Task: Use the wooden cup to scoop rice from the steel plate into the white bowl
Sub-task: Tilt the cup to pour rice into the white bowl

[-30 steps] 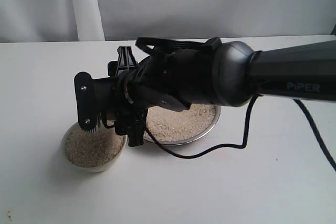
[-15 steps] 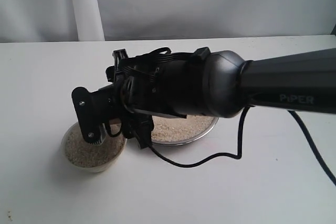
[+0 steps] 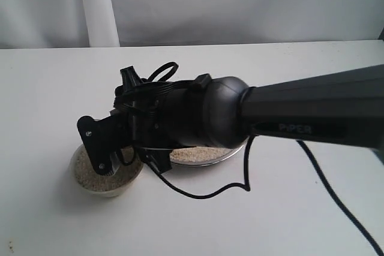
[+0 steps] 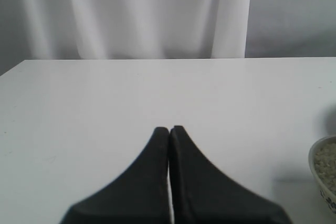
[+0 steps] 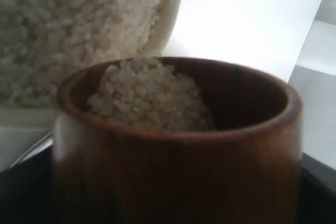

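Note:
My right gripper [image 3: 117, 147] reaches across from the right and hangs over the white bowl [image 3: 108, 187], which holds rice [image 3: 90, 175]. It is shut on the wooden cup [image 5: 178, 166], a reddish-brown cup with a mound of rice [image 5: 149, 95] inside. In the right wrist view the bowl's rim [image 5: 170, 30] lies close beyond the cup's lip. The gripper hides the cup in the exterior view. The steel plate [image 3: 235, 149] with rice [image 3: 198, 155] sits right of the bowl, mostly behind the arm. My left gripper [image 4: 169, 128] is shut and empty above bare table.
A black cable [image 3: 198, 195] loops from the right wrist over the table in front of the plate. The white table [image 3: 270, 220] runs back to a pale curtain [image 3: 96, 4]. The bowl's edge [image 4: 315, 167] shows at the side of the left wrist view.
The right arm has swung left and lower, bringing the gripper and cup further over the white bowl and covering more of the steel plate. The cable has shifted with it.

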Available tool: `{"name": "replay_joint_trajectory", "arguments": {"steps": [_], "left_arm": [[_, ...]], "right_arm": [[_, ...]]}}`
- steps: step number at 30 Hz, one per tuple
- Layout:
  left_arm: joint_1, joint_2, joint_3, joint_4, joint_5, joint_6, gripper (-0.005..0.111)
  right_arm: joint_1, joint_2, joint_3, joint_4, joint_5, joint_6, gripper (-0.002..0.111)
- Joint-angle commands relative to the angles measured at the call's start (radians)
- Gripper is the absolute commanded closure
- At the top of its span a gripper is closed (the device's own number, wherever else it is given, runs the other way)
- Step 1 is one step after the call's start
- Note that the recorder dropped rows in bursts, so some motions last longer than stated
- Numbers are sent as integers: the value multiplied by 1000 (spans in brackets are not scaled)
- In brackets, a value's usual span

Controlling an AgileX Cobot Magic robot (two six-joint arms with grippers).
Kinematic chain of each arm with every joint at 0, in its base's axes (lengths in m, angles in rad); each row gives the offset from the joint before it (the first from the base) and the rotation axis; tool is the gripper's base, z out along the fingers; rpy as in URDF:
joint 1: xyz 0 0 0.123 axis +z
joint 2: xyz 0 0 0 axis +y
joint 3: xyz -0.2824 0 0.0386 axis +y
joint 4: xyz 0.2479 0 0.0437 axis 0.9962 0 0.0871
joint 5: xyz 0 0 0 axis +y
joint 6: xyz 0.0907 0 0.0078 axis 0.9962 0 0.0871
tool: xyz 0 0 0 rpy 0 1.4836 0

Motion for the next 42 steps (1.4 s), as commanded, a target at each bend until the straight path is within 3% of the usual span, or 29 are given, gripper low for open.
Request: {"name": "replay_joint_trajectory", "arguments": {"steps": [1, 25, 42], "left_arm": [[-3, -3, 2, 0, -6, -4, 107], [-3, -3, 2, 0, -6, -4, 107], [-3, -3, 2, 0, -6, -4, 107]], "right_arm": [[24, 19, -81, -32, 33, 13, 108], [99, 21, -91, -47, 195, -170, 108], [116, 23, -91, -145, 217, -173, 108]]}}
